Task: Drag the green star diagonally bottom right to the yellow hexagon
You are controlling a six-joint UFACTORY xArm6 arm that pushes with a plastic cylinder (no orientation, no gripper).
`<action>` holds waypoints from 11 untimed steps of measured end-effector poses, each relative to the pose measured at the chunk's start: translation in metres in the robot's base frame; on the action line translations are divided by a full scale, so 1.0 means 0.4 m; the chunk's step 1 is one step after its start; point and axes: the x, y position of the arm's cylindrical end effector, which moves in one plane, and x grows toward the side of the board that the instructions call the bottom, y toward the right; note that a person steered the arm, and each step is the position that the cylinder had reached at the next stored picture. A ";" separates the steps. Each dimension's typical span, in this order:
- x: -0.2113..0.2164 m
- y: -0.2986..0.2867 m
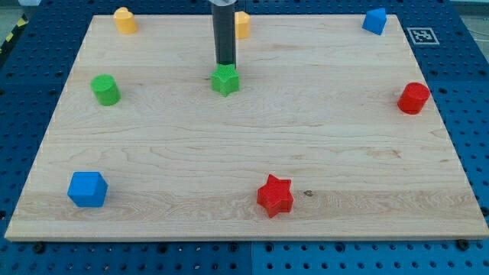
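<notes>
Claw: none fitted; rod only, so no jaw state to tell. My tip [225,64] sits at the upper edge of the green star [225,80], touching or just beside it. Star lies upper-middle of the bench [344,153]. Yellow hexagon-like block [242,24] partly hidden behind rod, toward the view's top. Another yellow block [124,20] top left. Red star [275,195] near the view's bottom.

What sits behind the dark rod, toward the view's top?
A yellow block on the wooden board peeks out at the rod's right; its left part is covered, shape unclear. My tip meets the green star.
</notes>
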 end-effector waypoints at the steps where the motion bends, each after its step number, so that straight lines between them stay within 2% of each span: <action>1: 0.003 -0.032; 3: 0.057 0.027; 5: 0.081 -0.040; 7: 0.113 0.082; 9: 0.158 0.064; 11: 0.167 0.188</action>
